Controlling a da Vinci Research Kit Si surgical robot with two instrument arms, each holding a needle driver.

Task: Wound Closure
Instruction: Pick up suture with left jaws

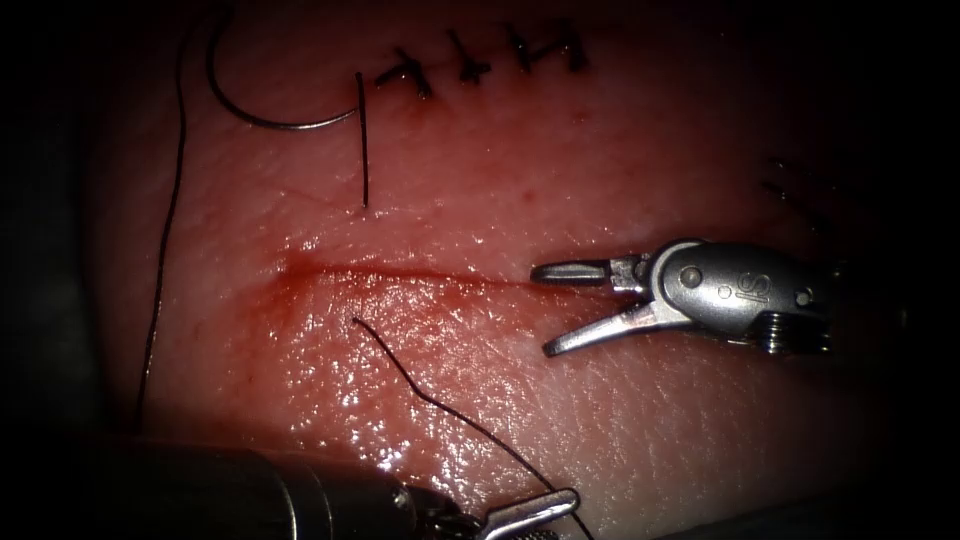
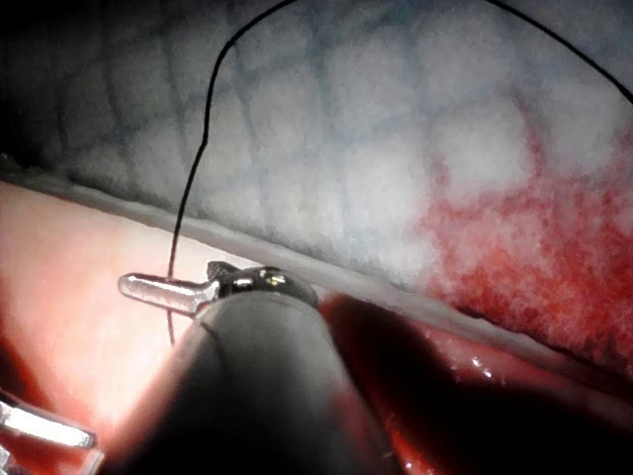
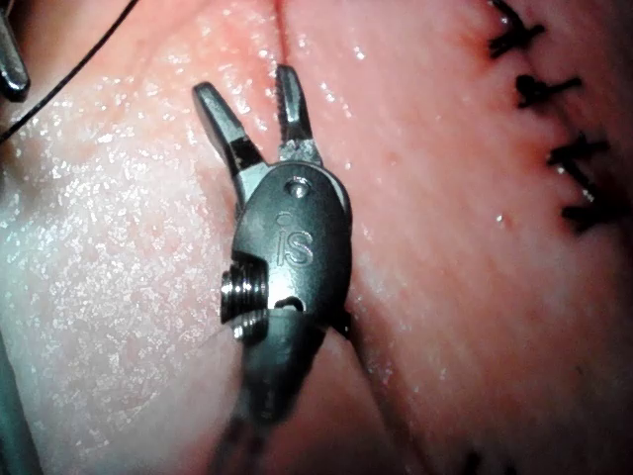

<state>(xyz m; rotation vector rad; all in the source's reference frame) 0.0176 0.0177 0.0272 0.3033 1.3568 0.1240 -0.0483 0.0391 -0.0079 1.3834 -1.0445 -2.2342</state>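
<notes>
The cut (image 1: 420, 272) runs crosswise over the tissue (image 1: 620, 420), with red fluid at its left end. The curved needle (image 1: 270, 122) lies free on the tissue far above the cut's left end, held by neither tool. Thread (image 1: 363, 150) enters the tissue above the cut and comes out below it (image 1: 356, 321). From there it runs to my left tool (image 1: 560, 500), which is open at the thread (image 2: 174, 259). My right tool (image 1: 541, 311) hovers open at the cut's right end, holding nothing (image 3: 245, 81).
Finished dark stitches (image 1: 480, 60) sit in a row at the top, with more (image 1: 790, 190) at the right. A long thread tail (image 1: 165, 250) trails down the left side. White gauze (image 2: 346, 148) stained red lies beyond the tissue edge.
</notes>
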